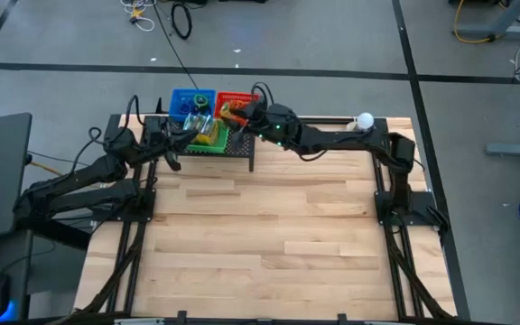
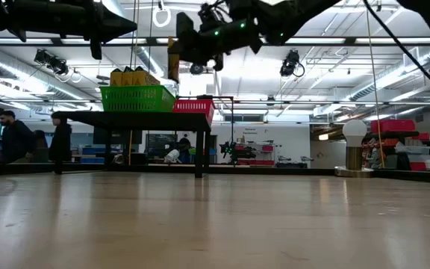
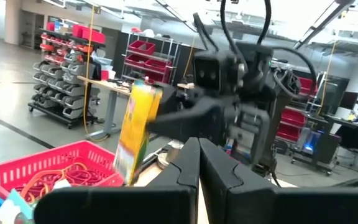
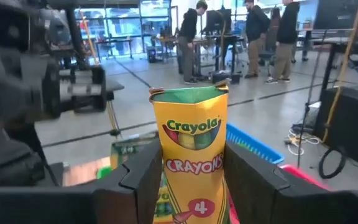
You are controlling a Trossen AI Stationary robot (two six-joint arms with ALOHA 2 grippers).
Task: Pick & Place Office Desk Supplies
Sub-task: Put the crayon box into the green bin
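A yellow crayon box [image 4: 193, 158] stands upright between the fingers of my right gripper [image 4: 191, 174], which reaches level from the table's right over the red basket [image 1: 236, 104]. The left wrist view shows the same box [image 3: 138, 134] above that red basket [image 3: 55, 169], where rubber bands [image 3: 61, 177] lie. More crayon boxes [image 2: 133, 77] sit in the green basket [image 2: 136, 97]. A blue basket [image 1: 190, 101] stands beside the red one. My left gripper [image 3: 197, 165] is shut on nothing, left of the baskets. My right gripper pinches the crayon box between its two fingers [image 4: 138, 180], one on each narrow side [image 4: 166, 180] of the box's lower half. The fingers come level from the table's right. The box stands upright, its open green top [image 4: 188, 94] up, lifted clear above the red basket.
The baskets sit on a small black stand [image 2: 144, 118] at the table's far edge. A white ball on a round base [image 1: 365, 120] stands at the far right. Bare wood [image 1: 260, 235] fills the middle and near part. People stand in the room beyond.
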